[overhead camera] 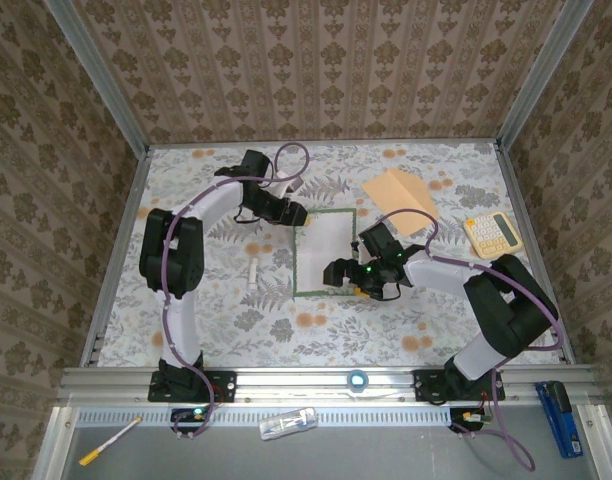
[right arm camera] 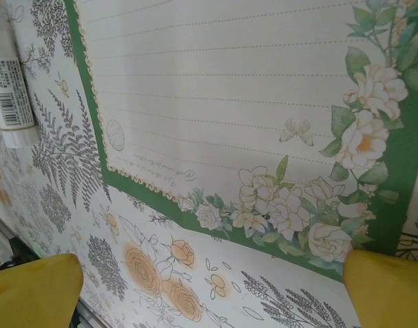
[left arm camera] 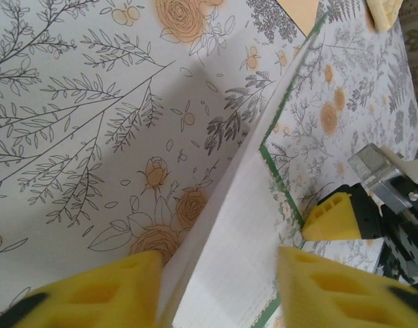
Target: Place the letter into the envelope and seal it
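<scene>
Lying mid-table, the light, floppy letter (overhead camera: 324, 250) lifts at its far edge between parted fingers of the left gripper (left arm camera: 219, 287), likely the best pinch point; the right gripper (right arm camera: 209, 290) hovers wide open.

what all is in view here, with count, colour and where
letter: 1, white with green border, table centre, one edge raised
envelope: 1, tan, beyond the letter, to the right
calculator: 1, pale yellow, right of the envelope
tube: 1, white, left of the letter
tablecloth: 1, white floral, covers the table
ring: 1, blue, on the near rail
packet: 1, clear, near ledge, centre
pen: 1, white, yellow tip, near ledge, left
block: 1, blue, near ledge, right
left hand: 1, yellow fingers, open around the raised edge
right hand: 1, yellow fingers, open over the letter's corner
</scene>
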You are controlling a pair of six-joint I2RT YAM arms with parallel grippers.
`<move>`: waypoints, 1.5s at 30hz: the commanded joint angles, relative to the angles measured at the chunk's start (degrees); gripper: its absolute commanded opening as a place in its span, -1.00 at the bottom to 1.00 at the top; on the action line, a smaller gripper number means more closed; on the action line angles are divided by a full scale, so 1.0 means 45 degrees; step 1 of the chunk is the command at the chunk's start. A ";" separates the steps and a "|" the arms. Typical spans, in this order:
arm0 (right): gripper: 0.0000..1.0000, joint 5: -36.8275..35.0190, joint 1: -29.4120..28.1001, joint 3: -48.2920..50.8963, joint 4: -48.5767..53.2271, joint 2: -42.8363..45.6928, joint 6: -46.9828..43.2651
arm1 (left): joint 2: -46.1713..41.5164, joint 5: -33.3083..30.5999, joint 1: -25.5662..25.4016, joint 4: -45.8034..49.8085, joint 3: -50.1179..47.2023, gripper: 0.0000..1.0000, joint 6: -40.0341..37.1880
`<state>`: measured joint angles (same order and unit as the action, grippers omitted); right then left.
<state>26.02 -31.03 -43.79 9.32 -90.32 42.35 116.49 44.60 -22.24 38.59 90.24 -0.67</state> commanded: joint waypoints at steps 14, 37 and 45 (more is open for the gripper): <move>1.00 -0.0437 0.0313 -0.1098 0.1890 0.0315 -0.0910 | -0.1058 -0.0232 0.0313 -0.0905 -0.0668 -0.81 0.0392; 0.99 0.0298 0.2608 -1.0691 0.8910 -0.2527 0.2851 | -0.4479 -0.3105 -0.0726 -0.9063 -0.5810 -0.90 0.0495; 0.89 0.0068 0.2852 -1.4552 1.2124 -0.4829 0.2825 | -0.5012 -0.3294 -0.1548 -0.9688 -0.6639 -0.89 -0.0303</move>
<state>25.74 -18.55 -104.22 54.98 -110.06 54.04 95.96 30.79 -28.14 -2.26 61.65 1.17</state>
